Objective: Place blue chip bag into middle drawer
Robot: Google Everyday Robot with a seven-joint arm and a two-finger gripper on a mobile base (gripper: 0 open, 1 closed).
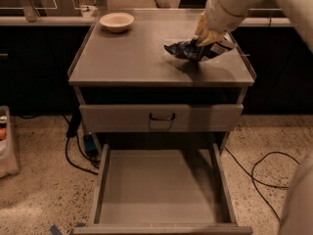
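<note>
Gripper closed on the chip bag over the right middle of the cabinet top, drawer open below

In the camera view, the cream arm's two-finger gripper (208,37) reaches down from the upper right and pinches the upper edge of the crumpled dark-blue foil chip bag (188,50). The bag hangs tilted just over the right middle part of the flat grey cabinet top (132,53) and throws a shadow on it. The cream round bowl (116,21) stands at the far left corner of that top, well apart from the bag. Under the top, the grey drawer front (112,117) with the small black handle (162,117) is closed. Below it, the wide shallow grey metal middle drawer (161,185) is pulled out toward the near side, its flat floor bare. A black cable (264,170) lies on the speckled floor to the right
</note>
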